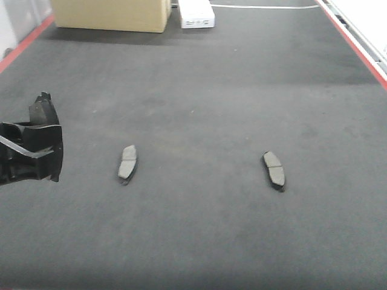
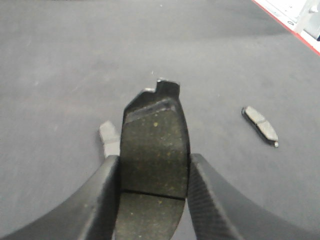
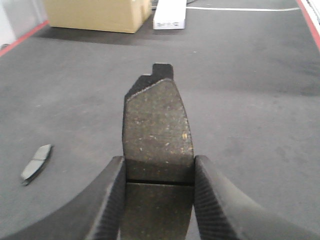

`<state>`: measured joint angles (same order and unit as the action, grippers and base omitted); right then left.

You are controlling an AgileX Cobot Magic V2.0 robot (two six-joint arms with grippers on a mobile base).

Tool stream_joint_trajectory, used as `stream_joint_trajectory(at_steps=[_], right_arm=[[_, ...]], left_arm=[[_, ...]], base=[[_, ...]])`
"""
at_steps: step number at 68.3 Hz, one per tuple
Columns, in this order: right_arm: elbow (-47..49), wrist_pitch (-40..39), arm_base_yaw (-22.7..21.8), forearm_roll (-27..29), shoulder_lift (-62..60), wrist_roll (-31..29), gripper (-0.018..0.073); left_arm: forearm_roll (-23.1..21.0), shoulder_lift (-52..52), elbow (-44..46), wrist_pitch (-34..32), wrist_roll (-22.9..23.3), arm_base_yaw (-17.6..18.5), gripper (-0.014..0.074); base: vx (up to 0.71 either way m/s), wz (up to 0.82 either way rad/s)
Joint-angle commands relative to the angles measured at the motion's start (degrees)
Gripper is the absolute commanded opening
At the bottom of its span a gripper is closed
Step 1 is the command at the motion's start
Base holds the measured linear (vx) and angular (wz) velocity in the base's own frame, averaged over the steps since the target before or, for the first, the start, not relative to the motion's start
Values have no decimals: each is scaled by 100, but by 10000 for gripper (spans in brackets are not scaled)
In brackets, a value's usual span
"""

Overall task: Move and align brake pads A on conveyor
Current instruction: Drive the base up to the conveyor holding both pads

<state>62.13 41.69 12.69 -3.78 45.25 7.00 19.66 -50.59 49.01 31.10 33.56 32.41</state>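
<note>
Left hand (image 2: 152, 200) and right hand (image 3: 159, 200) each clamped closed

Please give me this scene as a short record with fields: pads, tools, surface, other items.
pads on belt: left pad; right pad, both lying flat, apart
left tool: shut on held pad
right tool: shut on second held pad
surface: conveyor, dark, red rails
far end: cardboard box; white box

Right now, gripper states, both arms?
Left gripper: shut on a brake pad, held above the conveyor.
Right gripper: shut on another brake pad.
</note>
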Motion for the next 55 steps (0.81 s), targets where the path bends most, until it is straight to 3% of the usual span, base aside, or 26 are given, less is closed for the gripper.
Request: stream_joint_trajectory(at_steps=[1,55], right_arm=[[167,-513,-17,-40,-8,-46,95],[167,-513,-17,-40,-8,-46,95]], left_arm=[[105,64,180,-448,47,18,118],[105,64,180,-448,47,18,118]], base=[[15,-16],[6,-6]])
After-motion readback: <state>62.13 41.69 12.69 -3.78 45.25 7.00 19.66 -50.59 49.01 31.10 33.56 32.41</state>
